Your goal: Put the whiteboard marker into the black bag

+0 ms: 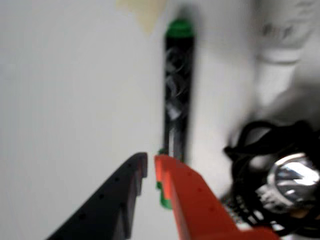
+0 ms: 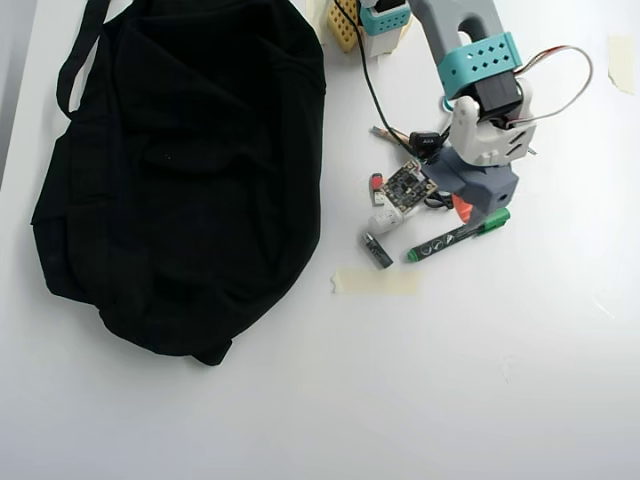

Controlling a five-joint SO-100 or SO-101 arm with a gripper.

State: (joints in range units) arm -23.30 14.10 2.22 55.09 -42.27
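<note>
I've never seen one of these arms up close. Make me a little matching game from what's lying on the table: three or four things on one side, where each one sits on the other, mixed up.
Overhead view.

Things:
1. whiteboard marker
2. black bag
3. strip of tape
4. gripper

Places:
a. fills the left half of the table
b. lies flat below the marker
c. lies slanted under the arm's end
d. sits over the marker's right end

Pairs: 1-c, 2-a, 3-b, 4-d
</note>
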